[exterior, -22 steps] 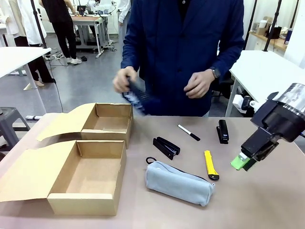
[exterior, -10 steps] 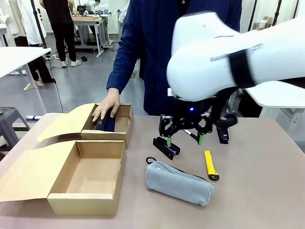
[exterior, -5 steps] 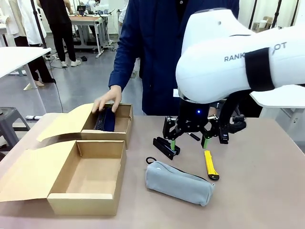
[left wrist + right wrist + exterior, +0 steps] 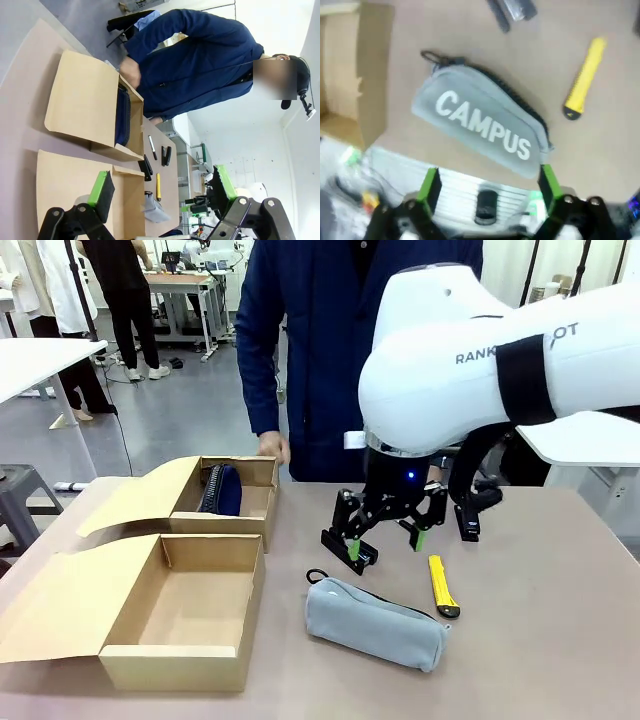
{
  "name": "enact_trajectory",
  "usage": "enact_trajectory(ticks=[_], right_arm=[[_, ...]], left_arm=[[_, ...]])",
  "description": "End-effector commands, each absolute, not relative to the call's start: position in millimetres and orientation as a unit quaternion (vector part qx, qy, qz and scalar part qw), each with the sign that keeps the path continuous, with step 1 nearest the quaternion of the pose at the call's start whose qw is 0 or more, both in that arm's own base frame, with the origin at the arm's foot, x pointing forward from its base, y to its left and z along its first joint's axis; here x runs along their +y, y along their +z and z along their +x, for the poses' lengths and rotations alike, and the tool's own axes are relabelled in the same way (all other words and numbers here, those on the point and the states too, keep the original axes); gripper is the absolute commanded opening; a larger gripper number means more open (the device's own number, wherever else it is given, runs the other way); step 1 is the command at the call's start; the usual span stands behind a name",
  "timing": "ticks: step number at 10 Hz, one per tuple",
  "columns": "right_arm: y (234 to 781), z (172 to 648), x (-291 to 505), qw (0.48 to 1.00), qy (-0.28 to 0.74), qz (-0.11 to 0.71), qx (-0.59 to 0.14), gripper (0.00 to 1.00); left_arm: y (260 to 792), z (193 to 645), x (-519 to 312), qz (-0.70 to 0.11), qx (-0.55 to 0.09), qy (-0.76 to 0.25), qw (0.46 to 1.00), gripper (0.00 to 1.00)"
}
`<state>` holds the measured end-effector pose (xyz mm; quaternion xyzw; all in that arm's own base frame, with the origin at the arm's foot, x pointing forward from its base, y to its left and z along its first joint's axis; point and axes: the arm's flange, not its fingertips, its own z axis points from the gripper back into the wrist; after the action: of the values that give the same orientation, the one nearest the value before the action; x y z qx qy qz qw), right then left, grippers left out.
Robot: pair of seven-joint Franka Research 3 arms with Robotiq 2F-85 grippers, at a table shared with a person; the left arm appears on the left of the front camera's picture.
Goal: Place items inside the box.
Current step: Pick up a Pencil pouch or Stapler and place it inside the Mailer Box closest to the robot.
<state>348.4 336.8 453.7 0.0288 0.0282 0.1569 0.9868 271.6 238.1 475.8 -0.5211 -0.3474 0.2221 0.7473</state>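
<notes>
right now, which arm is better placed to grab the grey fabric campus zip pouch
Right. The right gripper hangs open beside the grey fabric zip pouch, which is centred in its wrist view. The left gripper is farther off, beyond the open cardboard box.

You see a grey pouch [image 4: 376,623] with a black zip and big white letters on its side. The utility knife [image 4: 442,586] is yellow with a black end. The stapler [image 4: 349,548] is black with a silver metal part. The marker pen [image 4: 151,147] is white and black. The navy pouch [image 4: 222,490] is a very dark blue. The near box [image 4: 130,665] and the far box [image 4: 255,472] are plain brown cardboard. The table [image 4: 560,640] is a dull pinkish brown. Your right arm [image 4: 470,350] is white with a black band and grey letters. Your right gripper [image 4: 385,543] is black with bright green pads [image 4: 353,549], and your left gripper [image 4: 161,189] has the same colours. The person's coat [image 4: 320,340] is dark blue.
</notes>
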Motion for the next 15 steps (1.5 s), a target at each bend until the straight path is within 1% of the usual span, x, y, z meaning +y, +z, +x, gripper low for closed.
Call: enact_trajectory(ticks=[1, 2, 3, 4, 5, 7, 8, 9, 10, 11, 12, 13, 15], right_arm=[[448, 347, 326, 0.737, 0.646, 0.113, 0.164, 1.0], [438, 347, 325, 0.701, 0.686, 0.096, 0.169, 1.0], [429, 343, 328, 0.671, 0.722, 0.07, 0.153, 1.0], [420, 343, 331, 0.683, 0.716, 0.039, 0.138, 1.0], [410, 340, 335, 0.664, 0.734, 0.032, 0.14, 1.0], [399, 337, 336, 0.678, 0.718, 0.006, 0.156, 1.0], [383, 340, 338, 0.684, 0.71, -0.011, 0.169, 1.0], [360, 342, 340, 0.689, 0.705, -0.018, 0.167, 1.0], [340, 343, 341, 0.7, 0.699, -0.014, 0.142, 1.0], [331, 342, 341, 0.727, 0.68, 0.0, 0.096, 1.0], [333, 343, 339, 0.742, 0.668, 0.015, 0.053, 1.0], [338, 343, 338, 0.753, 0.657, 0.014, 0.035, 1.0], [342, 344, 340, 0.764, 0.645, 0.008, 0.023, 1.0]], left_arm=[[475, 273, 237, -0.525, -0.36, 0.213, 0.742, 1.0], [475, 273, 237, -0.525, -0.36, 0.213, 0.742, 1.0], [475, 273, 237, -0.525, -0.36, 0.213, 0.742, 1.0], [475, 273, 237, -0.525, -0.36, 0.213, 0.742, 1.0], [475, 273, 237, -0.525, -0.36, 0.213, 0.742, 1.0], [475, 273, 237, -0.525, -0.36, 0.213, 0.742, 1.0], [475, 273, 237, -0.525, -0.36, 0.213, 0.742, 1.0], [475, 273, 237, -0.525, -0.36, 0.213, 0.742, 1.0], [475, 273, 237, -0.525, -0.36, 0.213, 0.742, 1.0], [475, 273, 237, -0.525, -0.36, 0.213, 0.742, 1.0], [475, 273, 237, -0.525, -0.36, 0.213, 0.742, 1.0], [475, 273, 237, -0.525, -0.36, 0.213, 0.742, 1.0], [475, 273, 237, -0.525, -0.36, 0.213, 0.742, 1.0]])
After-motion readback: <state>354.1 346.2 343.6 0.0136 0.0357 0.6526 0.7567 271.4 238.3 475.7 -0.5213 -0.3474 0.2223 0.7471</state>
